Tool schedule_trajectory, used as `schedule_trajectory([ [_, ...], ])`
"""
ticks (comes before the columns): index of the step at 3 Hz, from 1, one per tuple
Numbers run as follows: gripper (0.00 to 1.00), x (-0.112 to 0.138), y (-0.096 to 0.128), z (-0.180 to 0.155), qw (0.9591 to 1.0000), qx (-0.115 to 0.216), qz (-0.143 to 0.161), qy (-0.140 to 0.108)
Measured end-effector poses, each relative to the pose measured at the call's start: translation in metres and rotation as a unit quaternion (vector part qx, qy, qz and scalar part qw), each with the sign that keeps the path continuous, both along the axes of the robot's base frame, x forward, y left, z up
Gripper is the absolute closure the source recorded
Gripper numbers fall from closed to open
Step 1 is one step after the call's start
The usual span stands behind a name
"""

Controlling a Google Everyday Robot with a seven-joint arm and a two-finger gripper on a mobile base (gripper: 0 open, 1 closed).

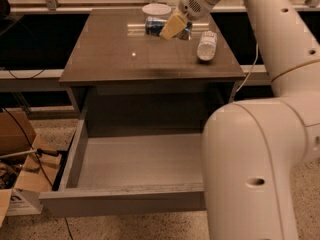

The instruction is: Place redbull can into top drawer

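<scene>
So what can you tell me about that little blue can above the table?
The redbull can is a small slim metal can, shiny blue and silver. It is held on its side in the gripper above the dark tabletop, just before a white bowl. The gripper sits over its middle, hiding that part. It is not yet in the open top drawer.
</scene>
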State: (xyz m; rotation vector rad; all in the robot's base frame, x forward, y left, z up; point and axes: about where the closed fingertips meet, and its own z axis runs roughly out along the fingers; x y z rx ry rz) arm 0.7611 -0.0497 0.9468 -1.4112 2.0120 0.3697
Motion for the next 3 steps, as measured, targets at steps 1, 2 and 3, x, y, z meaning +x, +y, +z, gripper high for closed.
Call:
schedule_trajectory([
  [1,1.0,-0.034,0.012,0.037,0.9984,0.036,0.015,-0.042],
  [2,1.0,-0.073,0.009,0.05,0.9964,0.073,-0.003,-0.044],
  [3,1.0,-0.114,0.016,0.028,0.9952,0.097,-0.011,-0.01],
])
